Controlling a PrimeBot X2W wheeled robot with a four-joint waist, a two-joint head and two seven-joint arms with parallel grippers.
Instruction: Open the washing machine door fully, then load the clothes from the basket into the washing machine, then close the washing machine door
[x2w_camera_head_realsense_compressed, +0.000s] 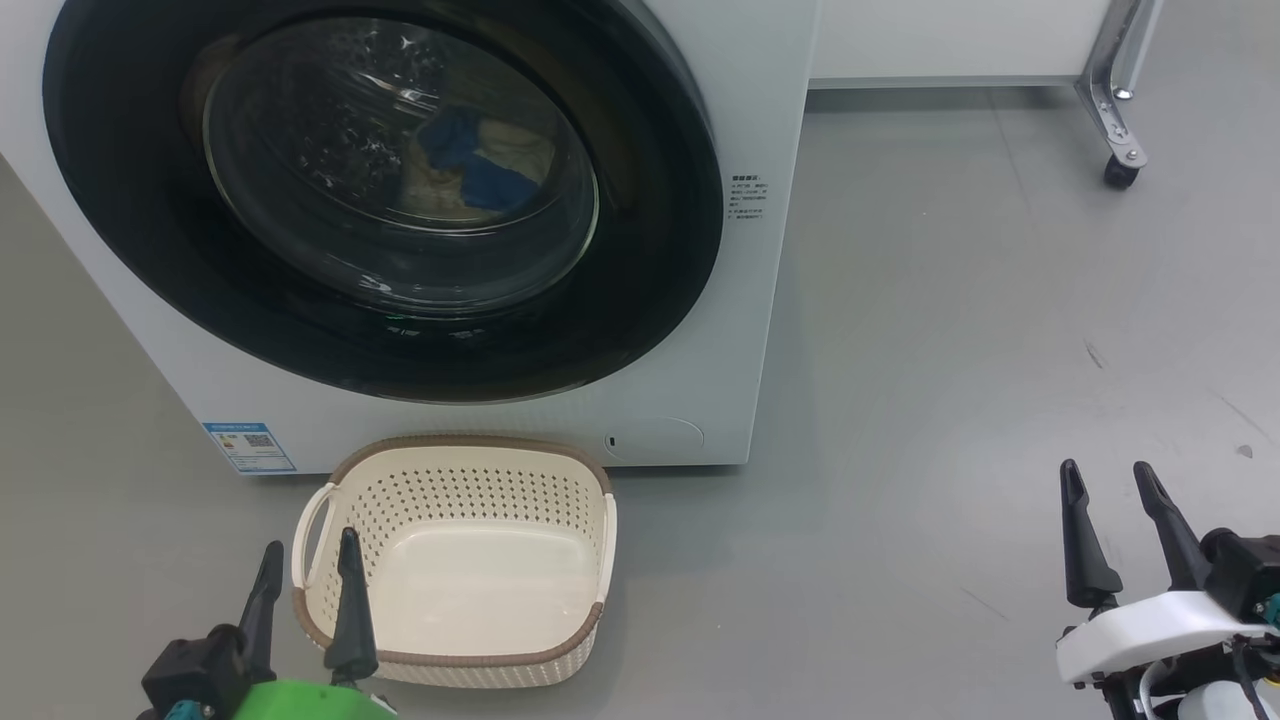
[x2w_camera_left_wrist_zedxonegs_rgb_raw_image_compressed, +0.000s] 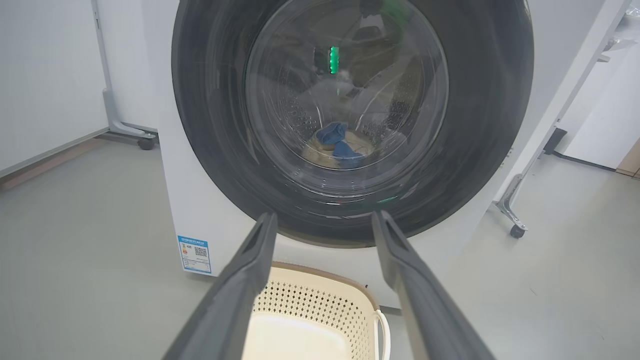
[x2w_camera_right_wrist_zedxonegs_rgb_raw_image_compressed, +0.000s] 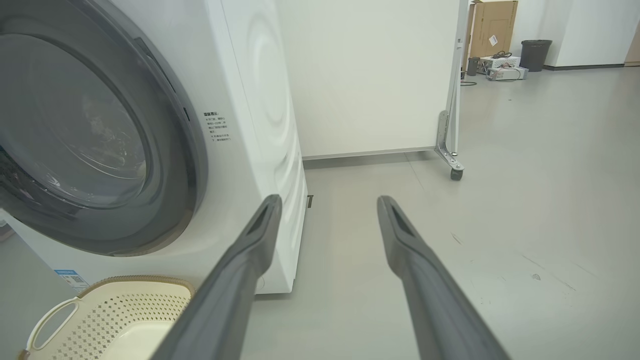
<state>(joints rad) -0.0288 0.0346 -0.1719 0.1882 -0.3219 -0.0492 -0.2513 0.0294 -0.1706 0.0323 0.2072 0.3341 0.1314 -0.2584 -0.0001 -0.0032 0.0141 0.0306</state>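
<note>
The washing machine (x2w_camera_head_realsense_compressed: 770, 120) fills the upper left of the head view, and its door (x2w_camera_head_realsense_compressed: 130, 250) lies flat against the front, closed. Through the glass window, cream clothes with blue patches (x2w_camera_head_realsense_compressed: 478, 165) lie inside the drum (x2w_camera_left_wrist_zedxonegs_rgb_raw_image_compressed: 340, 147). On the floor before the machine stands the cream basket (x2w_camera_head_realsense_compressed: 455, 560) with nothing in it. My left gripper (x2w_camera_head_realsense_compressed: 308, 560) hangs open above the basket's left handle. My right gripper (x2w_camera_head_realsense_compressed: 1108, 478) is open over bare floor at the lower right, well away from the machine (x2w_camera_right_wrist_zedxonegs_rgb_raw_image_compressed: 260, 125).
A blue label sticker (x2w_camera_head_realsense_compressed: 250, 447) marks the machine's lower left corner. A white panel on a metal foot with a caster (x2w_camera_head_realsense_compressed: 1120, 170) stands behind at the right. Grey floor (x2w_camera_head_realsense_compressed: 950, 400) spreads to the right of the machine.
</note>
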